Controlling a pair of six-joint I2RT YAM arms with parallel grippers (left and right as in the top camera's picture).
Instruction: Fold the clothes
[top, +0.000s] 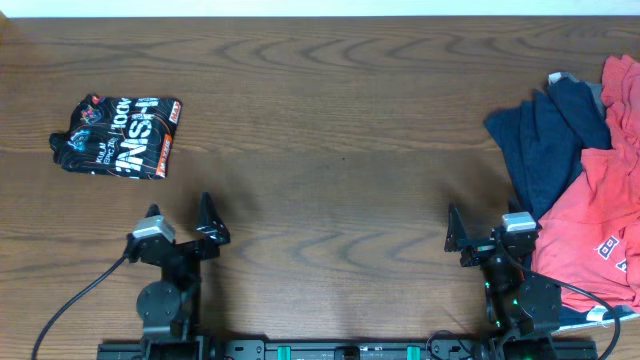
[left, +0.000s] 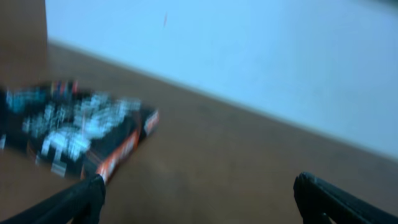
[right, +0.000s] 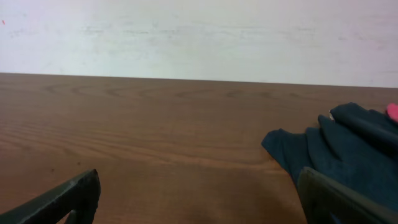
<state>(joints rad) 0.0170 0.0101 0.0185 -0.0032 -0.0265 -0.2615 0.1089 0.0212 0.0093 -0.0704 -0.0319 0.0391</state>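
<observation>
A folded black shirt with white and orange print (top: 118, 136) lies at the far left of the table; it shows blurred in the left wrist view (left: 71, 127). A heap of unfolded clothes lies at the right edge: a navy garment (top: 545, 135), also in the right wrist view (right: 339, 152), and a red shirt (top: 600, 225) with a pink piece behind. My left gripper (top: 182, 222) is open and empty near the front left, its fingers in its wrist view (left: 199, 199). My right gripper (top: 478, 228) is open and empty just left of the heap (right: 199, 199).
The wooden table (top: 330, 130) runs between the folded shirt and the heap. A pale wall (right: 199, 31) stands behind its far edge. Cables trail from both grippers toward the front edge.
</observation>
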